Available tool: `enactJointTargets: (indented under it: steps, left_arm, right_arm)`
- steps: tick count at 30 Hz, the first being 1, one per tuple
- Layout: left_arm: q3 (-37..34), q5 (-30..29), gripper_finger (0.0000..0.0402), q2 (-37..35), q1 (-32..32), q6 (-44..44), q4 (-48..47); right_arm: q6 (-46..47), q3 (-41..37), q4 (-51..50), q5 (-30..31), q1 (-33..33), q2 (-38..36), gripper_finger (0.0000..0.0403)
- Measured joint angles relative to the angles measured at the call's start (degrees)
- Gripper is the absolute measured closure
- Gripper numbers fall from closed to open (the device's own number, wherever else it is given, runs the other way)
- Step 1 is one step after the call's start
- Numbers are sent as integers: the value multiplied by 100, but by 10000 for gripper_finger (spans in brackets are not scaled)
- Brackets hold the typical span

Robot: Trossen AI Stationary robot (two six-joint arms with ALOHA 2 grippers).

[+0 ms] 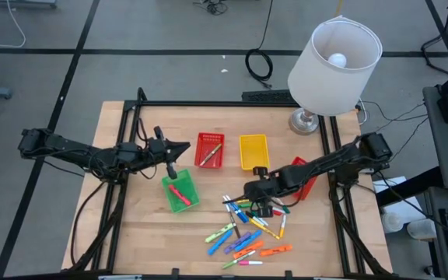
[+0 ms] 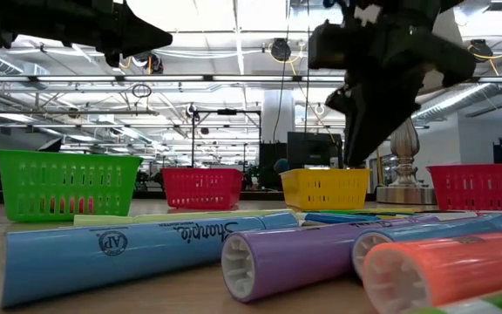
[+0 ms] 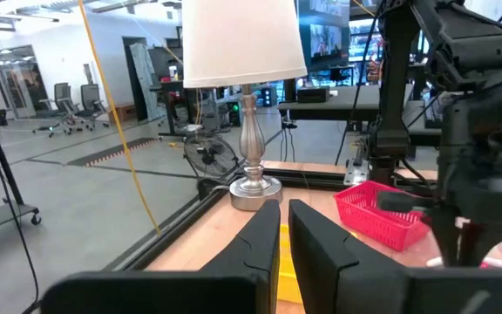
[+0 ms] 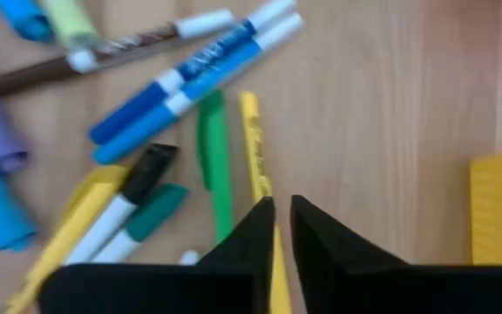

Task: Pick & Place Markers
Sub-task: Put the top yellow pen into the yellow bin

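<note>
The right gripper [image 4: 281,214] hangs over the markers [image 1: 249,229], its fingers a narrow slit apart, above the end of a thin yellow marker [image 4: 256,144] that lies flat on the wooden table [image 1: 146,241]. A green marker [image 4: 215,161] lies just beside the yellow one, two blue markers [image 4: 194,74] beyond. The yellow basket [image 1: 253,151] and red basket [image 1: 209,149] stand past the gripper. The left gripper [image 1: 172,168], fingers nearly together and empty, hovers above the green basket [image 1: 180,193].
</note>
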Motion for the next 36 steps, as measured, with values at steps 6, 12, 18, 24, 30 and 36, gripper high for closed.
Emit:
enactJointTargets:
  steps: [6, 12, 18, 24, 30, 36]
  left_arm:
    - [0, 7, 364, 1, 0, -6, -133]
    - [0, 15, 364, 0, 0, -6, -133]
    - [0, 24, 364, 2, 0, -8, -113]
    - [0, 28, 364, 2, 0, -8, -111]
    - [0, 32, 364, 2, 0, -8, -111]
    - [0, 33, 364, 0, 0, -8, -111]
  right_arm:
    - [169, -169, -79, -176, 22, -6, 283]
    - [321, -176, -200, -136, 11, -14, 231]
    - [322, -176, -175, -136, 16, -14, 236]
    - [306, -178, -8, 23, 38, -14, 254]
    - [282, -415, 317, 19, 37, -14, 263]
    - [408, -805, 730, 3, 37, -14, 262]
